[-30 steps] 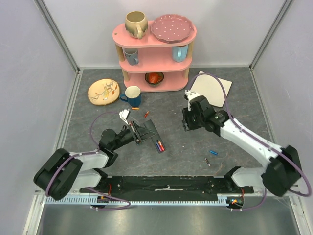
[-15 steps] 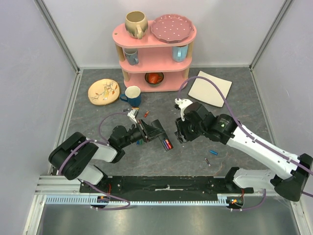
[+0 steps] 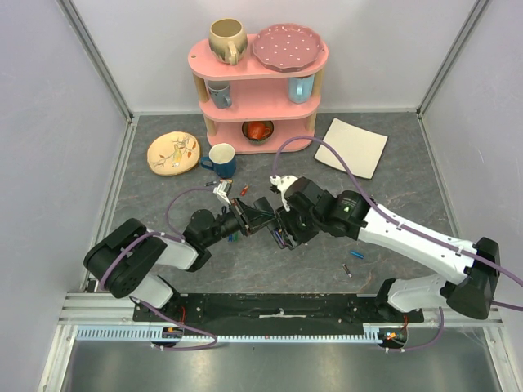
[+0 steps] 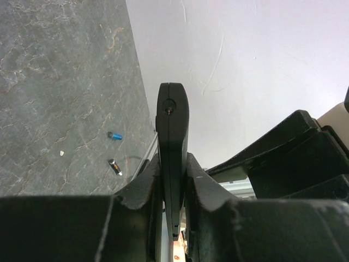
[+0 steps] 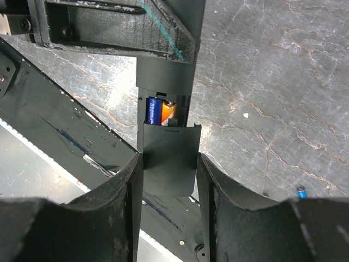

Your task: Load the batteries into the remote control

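Note:
My left gripper (image 3: 248, 217) is shut on the black remote control (image 3: 267, 222) and holds it off the table; it shows edge-on between the fingers in the left wrist view (image 4: 173, 136). My right gripper (image 3: 288, 230) is shut on the small black back cover (image 5: 169, 158), whose front edge meets the remote (image 5: 163, 82) at its open compartment. A blue and an orange battery (image 5: 160, 112) sit in that compartment. A loose blue battery (image 3: 357, 254) and a dark one (image 3: 346, 269) lie on the table to the right. An orange-red battery (image 3: 243, 189) lies behind the grippers.
A pink shelf (image 3: 260, 90) with mugs, a plate and a bowl stands at the back. A blue mug (image 3: 222, 159) and a flowered plate (image 3: 172, 152) lie left of it, a white square plate (image 3: 351, 147) to the right. The loose batteries also show in the left wrist view (image 4: 114, 135).
My right gripper has moved left and nearer with the back cover, up to the remote. My left gripper has carried the remote to the right to meet it.

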Action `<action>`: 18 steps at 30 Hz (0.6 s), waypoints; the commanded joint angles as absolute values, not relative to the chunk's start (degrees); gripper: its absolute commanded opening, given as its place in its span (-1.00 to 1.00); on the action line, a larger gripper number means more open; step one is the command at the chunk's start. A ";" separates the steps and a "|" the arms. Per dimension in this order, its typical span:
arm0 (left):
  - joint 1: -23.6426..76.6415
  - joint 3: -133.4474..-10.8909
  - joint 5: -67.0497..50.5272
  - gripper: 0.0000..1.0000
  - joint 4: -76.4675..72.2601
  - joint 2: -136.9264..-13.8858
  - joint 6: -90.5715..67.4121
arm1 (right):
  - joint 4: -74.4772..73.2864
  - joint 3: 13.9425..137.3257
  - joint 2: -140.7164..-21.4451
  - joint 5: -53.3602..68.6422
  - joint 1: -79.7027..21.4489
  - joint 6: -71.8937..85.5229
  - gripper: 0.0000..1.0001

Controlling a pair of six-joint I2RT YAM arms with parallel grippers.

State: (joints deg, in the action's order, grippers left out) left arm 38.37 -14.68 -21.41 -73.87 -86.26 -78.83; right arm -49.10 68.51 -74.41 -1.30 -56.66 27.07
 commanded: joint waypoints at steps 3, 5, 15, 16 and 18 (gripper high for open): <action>38.93 -16.79 -19.78 -0.96 -77.70 -86.04 -79.10 | -48.34 71.63 -76.29 -2.28 -57.92 27.68 -0.74; 39.02 -16.79 -19.69 -0.96 -77.52 -85.96 -79.28 | -48.34 71.89 -76.81 -2.46 -58.09 27.60 -0.74; 39.29 -17.23 -19.51 -0.96 -75.06 -85.34 -79.19 | -48.08 72.33 -77.78 -3.60 -58.71 27.60 -0.75; 39.29 -17.31 -19.51 -0.96 -74.36 -85.17 -79.19 | -48.08 72.42 -77.87 -3.60 -58.88 27.60 -0.75; 39.29 -17.58 -19.60 -0.96 -73.31 -84.82 -79.28 | -47.99 72.42 -78.05 -4.04 -59.06 27.60 -0.75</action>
